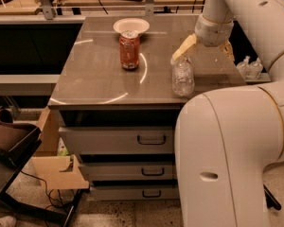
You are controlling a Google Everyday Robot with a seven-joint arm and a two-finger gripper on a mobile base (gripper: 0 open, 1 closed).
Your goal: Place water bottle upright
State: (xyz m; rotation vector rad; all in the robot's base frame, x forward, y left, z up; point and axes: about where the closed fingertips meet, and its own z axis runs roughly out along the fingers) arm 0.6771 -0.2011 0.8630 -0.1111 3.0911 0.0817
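Note:
The water bottle [182, 78], clear ribbed plastic, lies on its side near the right front of the grey counter [99, 79]. Its cap is hard to make out. My gripper [203, 56] hangs just above and behind the bottle, open, with its pale yellow fingers spread wide. The left fingertip [176, 58] sits at the bottle's top; I cannot tell whether it touches. The right finger [228, 48] is well off to the bottle's right. The gripper holds nothing.
An orange-red soda can [129, 50] stands mid-counter, with a white paper bowl [131, 26] behind it. Two tiny clear bottles [250, 66] sit on a ledge at the right. My white arm [227, 150] fills the front right. Drawers [151, 140] lie below the counter.

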